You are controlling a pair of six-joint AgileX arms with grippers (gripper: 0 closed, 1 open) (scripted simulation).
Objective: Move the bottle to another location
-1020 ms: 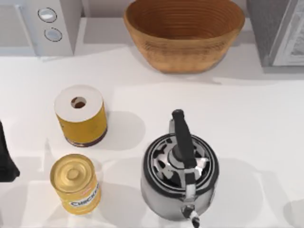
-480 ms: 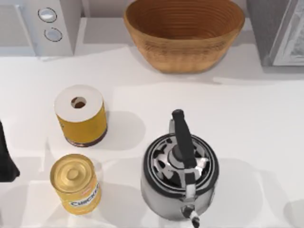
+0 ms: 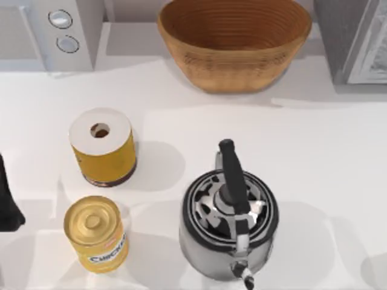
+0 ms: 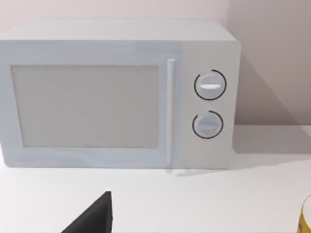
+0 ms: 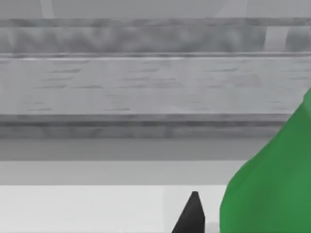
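Now, right claw (image 5: 193, 213): a dark tip shows; whether it is wide or narrow, cannot tell.
Bottle (image 5: 272, 184): green, close beside that tip, apparently not yet gripped.
Progress: seemingly early; grasp, carry and set-down all remain.
Left claw (image 3: 7, 199): parked off by the bench's left edge.
Writing: can (image 3: 97, 232) label, illegible.

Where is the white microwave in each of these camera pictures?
Top view: the microwave sits in the upper left corner, at the back of the table.
Left wrist view: the microwave is seen front-on, with its door and dials facing the camera.
Right wrist view: this camera faces a grey appliance and the green bottle instead.
Shared landmark: the two round dials on the microwave's front.
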